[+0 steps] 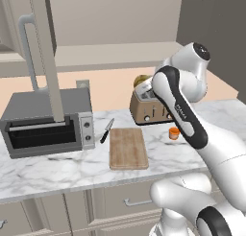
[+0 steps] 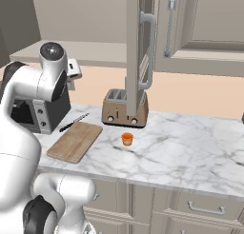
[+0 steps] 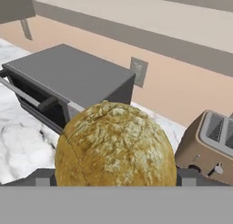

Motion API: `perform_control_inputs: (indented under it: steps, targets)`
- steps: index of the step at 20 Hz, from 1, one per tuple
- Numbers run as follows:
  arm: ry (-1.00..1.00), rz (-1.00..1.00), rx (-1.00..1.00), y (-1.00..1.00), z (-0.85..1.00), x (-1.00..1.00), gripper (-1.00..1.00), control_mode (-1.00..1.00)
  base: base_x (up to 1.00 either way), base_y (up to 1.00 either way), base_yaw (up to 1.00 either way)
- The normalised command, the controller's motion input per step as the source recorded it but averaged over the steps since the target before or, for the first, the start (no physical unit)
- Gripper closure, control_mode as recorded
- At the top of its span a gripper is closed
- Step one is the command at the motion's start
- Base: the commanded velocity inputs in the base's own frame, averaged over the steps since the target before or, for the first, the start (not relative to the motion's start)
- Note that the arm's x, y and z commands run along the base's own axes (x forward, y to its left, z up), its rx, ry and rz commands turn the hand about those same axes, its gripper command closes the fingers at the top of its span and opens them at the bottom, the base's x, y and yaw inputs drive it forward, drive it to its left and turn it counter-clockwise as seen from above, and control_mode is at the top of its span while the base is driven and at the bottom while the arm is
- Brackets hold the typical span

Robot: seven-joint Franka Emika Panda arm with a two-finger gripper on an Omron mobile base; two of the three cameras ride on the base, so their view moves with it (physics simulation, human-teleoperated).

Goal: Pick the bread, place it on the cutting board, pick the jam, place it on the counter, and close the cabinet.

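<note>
One roll, the bread (image 3: 115, 144), sits clamped between the jaws of the gripper (image 3: 115, 180), held in the air above the counter. Left of the toaster the cutting board (image 1: 127, 147) lies bare on the counter (image 1: 57, 170); the jam (image 1: 174, 133) stands in front of the toaster. Left again, one cabinet (image 1: 45, 53) door hangs open.

We count one bread (image 3: 116, 145), one cutting board (image 1: 127, 148), one jam (image 1: 174, 133), one toaster (image 2: 125, 113), one toaster oven (image 1: 47, 122), one knife (image 1: 106, 131) and two open cabinet doors (image 1: 45, 53) above the counter (image 2: 190, 157).
</note>
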Motion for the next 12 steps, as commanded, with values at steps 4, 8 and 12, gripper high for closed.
perform_control_inputs:
  steps: [4, 8, 12]
  targets:
    - [0.1, -0.07, -0.06, 0.0, -0.18, -0.03, 1.0, -1.0, 0.0, 0.0, 0.0]
    - [0.12, -0.07, -0.06, 0.0, -0.18, -0.03, 1.0, -1.0, 0.0, 0.0, 0.0]
    - [0.11, -0.06, -0.07, 0.0, -0.22, -0.01, 1.0, -1.0, 0.0, 0.0, 0.0]
